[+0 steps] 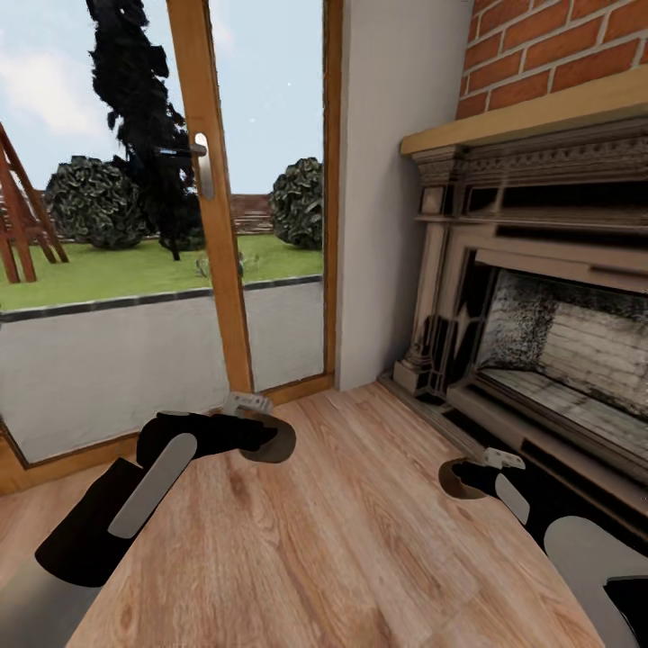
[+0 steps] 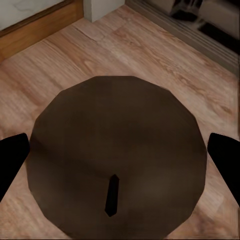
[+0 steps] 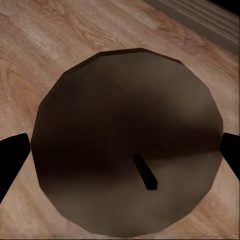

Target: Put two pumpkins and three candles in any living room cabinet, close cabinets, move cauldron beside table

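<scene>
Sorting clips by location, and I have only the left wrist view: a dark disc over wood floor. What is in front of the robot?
Observer: A glass door in a wood frame, with lawn and bushes outside.
Operator: Is there anything to the right of the door?
Observer: A fireplace with a carved surround, set under a brick wall.
</scene>
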